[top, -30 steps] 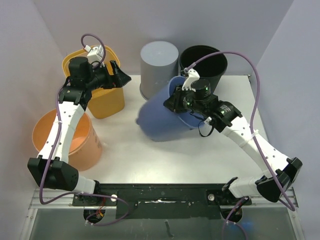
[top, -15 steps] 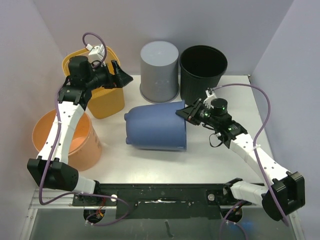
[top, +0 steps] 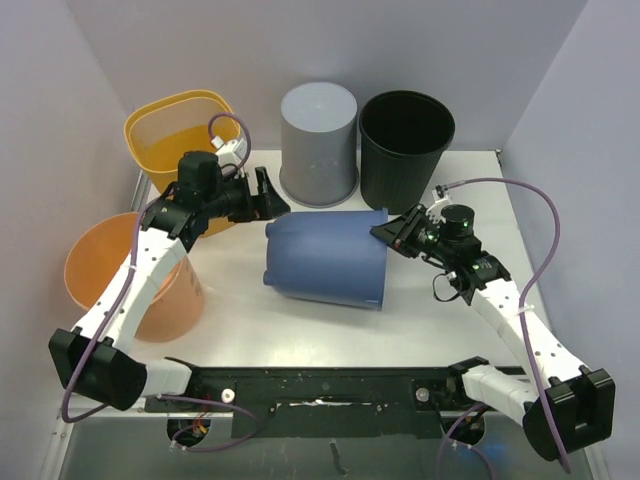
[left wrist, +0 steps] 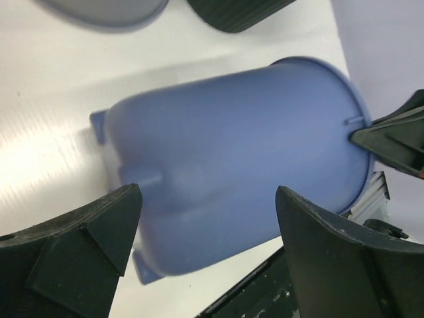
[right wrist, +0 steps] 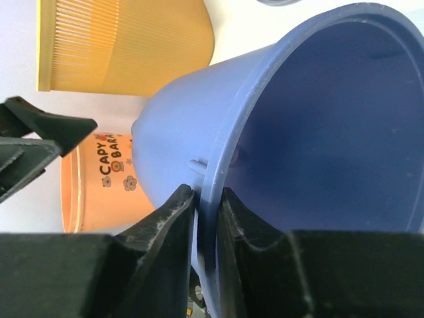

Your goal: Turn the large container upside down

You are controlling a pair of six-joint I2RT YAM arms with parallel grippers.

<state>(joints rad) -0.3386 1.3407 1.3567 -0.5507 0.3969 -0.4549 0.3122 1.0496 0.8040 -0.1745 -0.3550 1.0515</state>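
The large blue container [top: 325, 262] lies on its side in the middle of the table, base to the left, mouth to the right. My right gripper [top: 388, 232] is shut on its rim [right wrist: 228, 156], one finger inside and one outside. My left gripper [top: 272, 198] is open and empty, just above and left of the container's base. In the left wrist view the blue container [left wrist: 225, 159] fills the space beyond the open fingers [left wrist: 86, 225]. In the right wrist view the blue container's inside [right wrist: 331, 119] faces the camera.
A grey bin [top: 318, 142] stands upside down at the back, a black bin [top: 406, 145] to its right. A yellow bin [top: 180, 135] is at the back left, an orange bucket [top: 110, 275] at the left edge.
My left arm has swung down from the yellow bin to the blue container's base. The container has shifted slightly right with my right gripper still on its rim.
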